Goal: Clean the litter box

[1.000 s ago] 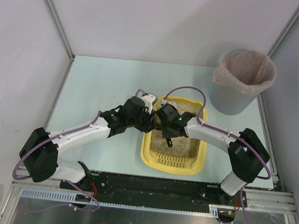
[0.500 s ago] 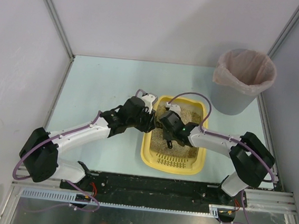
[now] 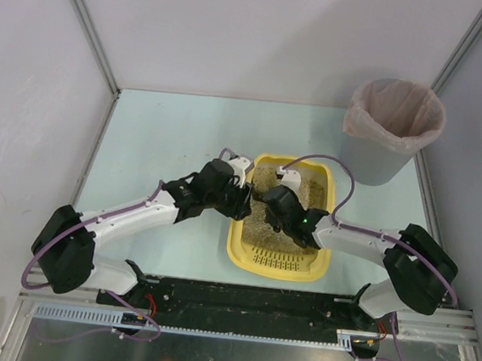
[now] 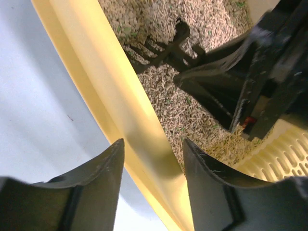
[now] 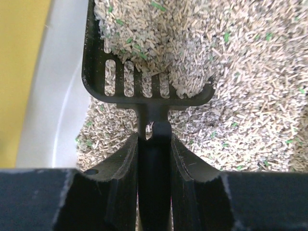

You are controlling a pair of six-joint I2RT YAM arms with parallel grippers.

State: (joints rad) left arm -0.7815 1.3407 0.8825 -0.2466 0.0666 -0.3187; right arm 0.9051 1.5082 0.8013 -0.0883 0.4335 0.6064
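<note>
The yellow litter box (image 3: 237, 240) sits mid-table, filled with beige granular litter. My left gripper (image 3: 241, 199) is at its left rim. In the left wrist view the gripper (image 4: 153, 142) is open, its jaws straddling the yellow rim (image 4: 110, 82) with a gap on the outer side. My right gripper (image 3: 275, 202) is over the litter, and in the right wrist view it (image 5: 154, 137) is shut on the handle of the black slotted scoop (image 5: 144, 82). The scoop head lies in the litter with a heap of granules on it, next to the box's left wall (image 5: 19, 72). The scoop (image 4: 159, 50) also shows in the left wrist view.
A grey round bin (image 3: 391, 131) with a pinkish bag liner stands at the back right. Walls and metal frame posts close in the pale blue table (image 3: 160, 139) on three sides. The box's slotted end (image 3: 280, 259) faces the arm bases.
My right wrist has turned, and its elbow has swung out to the right. The scoop head now lies in the litter. My left jaws have widened round the rim.
</note>
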